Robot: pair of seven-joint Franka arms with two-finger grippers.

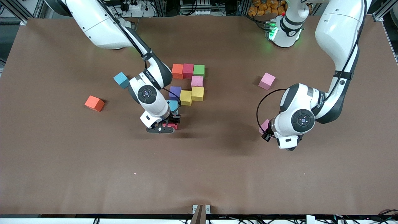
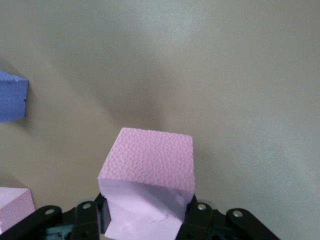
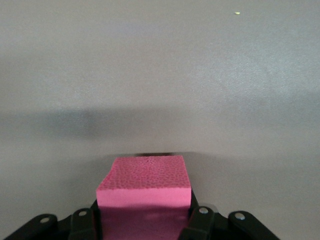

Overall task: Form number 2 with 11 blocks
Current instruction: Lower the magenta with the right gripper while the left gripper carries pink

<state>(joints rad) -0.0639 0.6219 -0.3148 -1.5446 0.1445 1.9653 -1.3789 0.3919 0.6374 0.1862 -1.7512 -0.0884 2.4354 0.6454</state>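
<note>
Blocks first, going across the front view from the right arm's end. Orange block [image 1: 94,103] sits alone on the table [image 1: 62,171]. Light blue block [image 1: 121,80] is nearer the robots' bases, close by my right arm. My right gripper [image 1: 166,125] is clenched on a red block [image 1: 172,126], low at the table, just on the camera side of the partial figure; right wrist view shows that block [image 3: 145,187] pinched between both fingers [image 3: 197,220]. Another light blue block [image 1: 173,105] peeks out by my right wrist, next to the purple one.

Number 2 so far, mid-table: top row orange [image 1: 177,71], red [image 1: 187,70], green [image 1: 199,70], all touching. Pink block [image 1: 196,81] under the green. Then purple [image 1: 175,92], yellow [image 1: 186,97], yellow [image 1: 197,93] in a slightly uneven row.

Loose pink block [image 1: 266,81] lies well apart, toward the left arm's end. My left gripper [image 1: 266,132] is over bare table, clamped on a pink block [image 1: 264,126]; left wrist view shows it [image 2: 147,180] tilted in the grip, w/ a blue block edge [image 2: 12,97] and another pink corner [image 2: 15,205] at the frame edge.
</note>
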